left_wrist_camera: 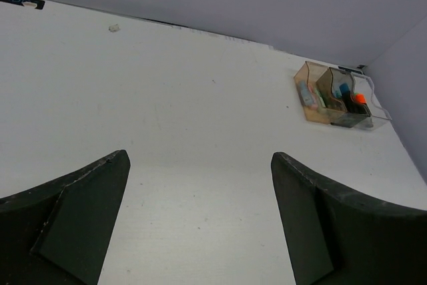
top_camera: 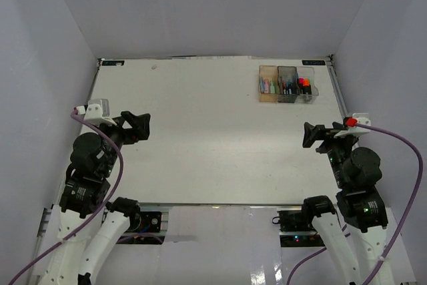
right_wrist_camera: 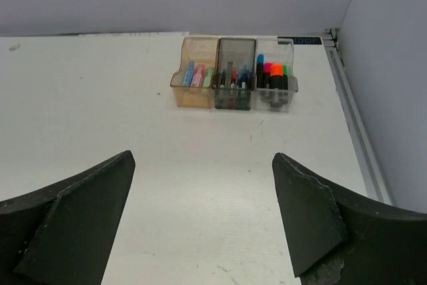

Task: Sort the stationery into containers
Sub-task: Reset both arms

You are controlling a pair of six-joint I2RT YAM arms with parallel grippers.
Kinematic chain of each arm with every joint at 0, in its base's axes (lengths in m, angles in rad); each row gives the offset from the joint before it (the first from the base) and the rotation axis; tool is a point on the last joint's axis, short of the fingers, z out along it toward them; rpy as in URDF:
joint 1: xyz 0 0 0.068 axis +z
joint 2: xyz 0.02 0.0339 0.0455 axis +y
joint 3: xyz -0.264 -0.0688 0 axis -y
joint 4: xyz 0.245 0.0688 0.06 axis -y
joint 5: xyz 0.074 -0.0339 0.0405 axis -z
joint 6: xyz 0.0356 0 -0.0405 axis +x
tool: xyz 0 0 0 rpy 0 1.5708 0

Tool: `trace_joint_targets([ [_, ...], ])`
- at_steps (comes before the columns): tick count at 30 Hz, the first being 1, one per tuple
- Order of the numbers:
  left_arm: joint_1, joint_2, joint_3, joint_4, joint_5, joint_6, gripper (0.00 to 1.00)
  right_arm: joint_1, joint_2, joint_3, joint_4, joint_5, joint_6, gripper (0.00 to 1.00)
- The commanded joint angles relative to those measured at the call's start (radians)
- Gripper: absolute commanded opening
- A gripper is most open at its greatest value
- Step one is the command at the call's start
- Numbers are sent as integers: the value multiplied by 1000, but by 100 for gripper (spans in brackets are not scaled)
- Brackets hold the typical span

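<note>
Three joined see-through bins stand in a row at the table's far right. The amber bin (top_camera: 267, 85) (right_wrist_camera: 194, 73) holds pastel sticks (right_wrist_camera: 198, 76). The smoky grey bin (top_camera: 287, 85) (right_wrist_camera: 233, 75) holds thin dark pens (right_wrist_camera: 233, 81). The clear bin (top_camera: 305, 87) (right_wrist_camera: 275, 75) holds highlighters (right_wrist_camera: 274, 73) with orange, blue, pink and green caps. The bins also show in the left wrist view (left_wrist_camera: 333, 95). My left gripper (top_camera: 143, 125) (left_wrist_camera: 199, 158) is open and empty over the table's left side. My right gripper (top_camera: 310, 135) (right_wrist_camera: 203, 159) is open and empty, well in front of the bins.
The white table (top_camera: 213, 138) is walled by pale panels at the back and both sides. A metal rail (right_wrist_camera: 353, 125) runs along the right edge beside the bins. A small speck (left_wrist_camera: 113, 28) lies near the far left edge.
</note>
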Motion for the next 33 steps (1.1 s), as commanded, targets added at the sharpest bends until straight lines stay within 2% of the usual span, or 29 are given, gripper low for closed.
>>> trace_joint_targets([
  [1,-3,-30,-70,-28,-19,-16,98,13,-60,-75,23,-29,-7,90],
  [11,-3,-91,-254,64,-44,-24,98,17,-160,-204,81,-46,23,90],
  [33,-3,-41,-265,78,-38,-9,98,19,-172,-230,95,6,33,90],
])
